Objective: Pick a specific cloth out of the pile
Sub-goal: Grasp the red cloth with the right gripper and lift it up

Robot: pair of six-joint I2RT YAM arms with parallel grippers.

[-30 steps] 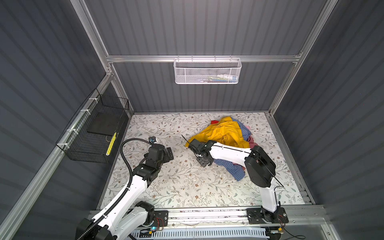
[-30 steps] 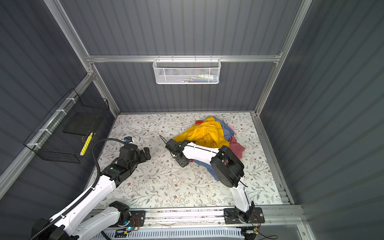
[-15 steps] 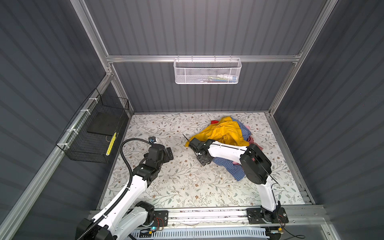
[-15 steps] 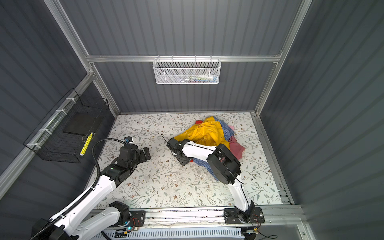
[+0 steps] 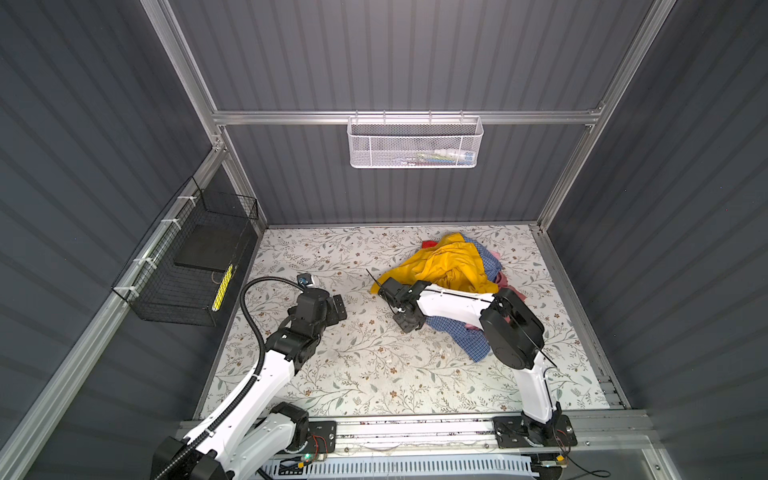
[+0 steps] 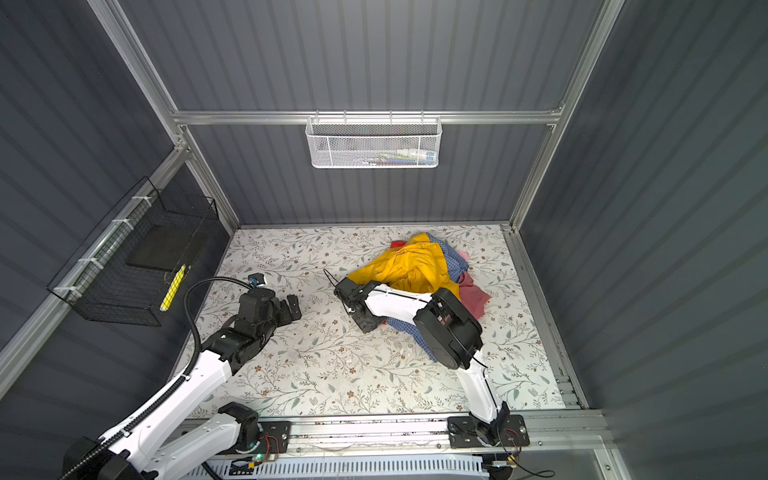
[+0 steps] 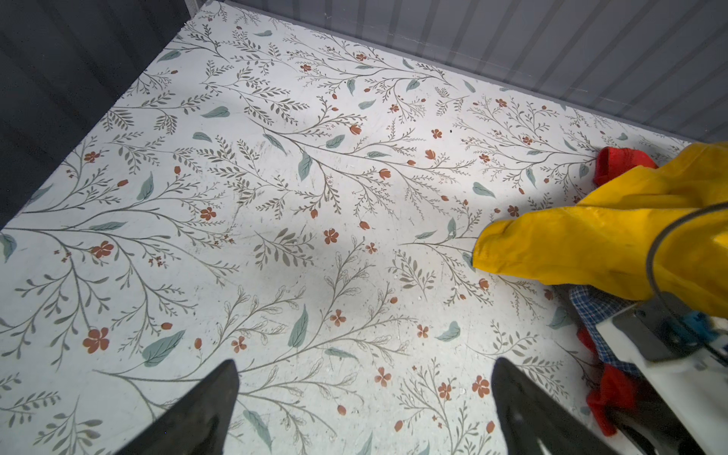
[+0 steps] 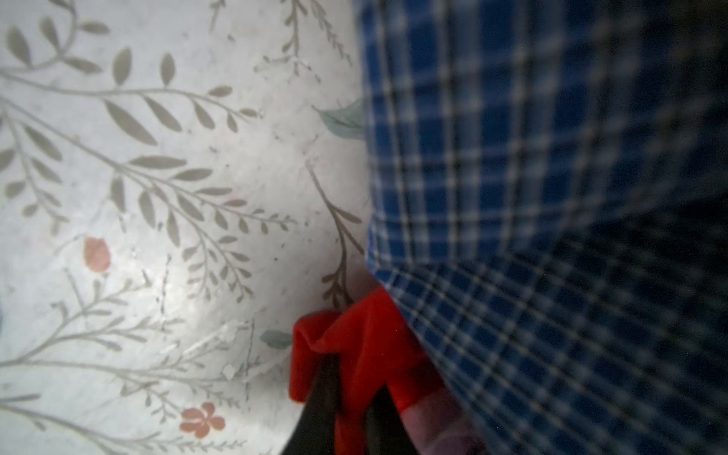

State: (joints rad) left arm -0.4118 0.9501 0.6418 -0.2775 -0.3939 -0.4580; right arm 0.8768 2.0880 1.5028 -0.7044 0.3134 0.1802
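Cloth (image 8: pixel 366 335): step in hand looks like drawing it out of pile (image 5: pixel 449 266). Best pull low, slow, away from heap; thin fabric may slip, and shirt (image 8: pixel 512 197) may drag along.

Red corner sits pinched between jaws of right gripper (image 8: pixel 350 402), jaws clamped on it at table level. Rest runs back from jaws under shirt.

Left gripper (image 7: pixel 364 372): jaws wide apart, empty, over bare table (image 7: pixel 275 197), well apart from cloth.

No text, label, brand or number can be read in any view. The small items (image 5: pixel 444 157) in the white mesh basket (image 5: pixel 374 143) are too small to show print.
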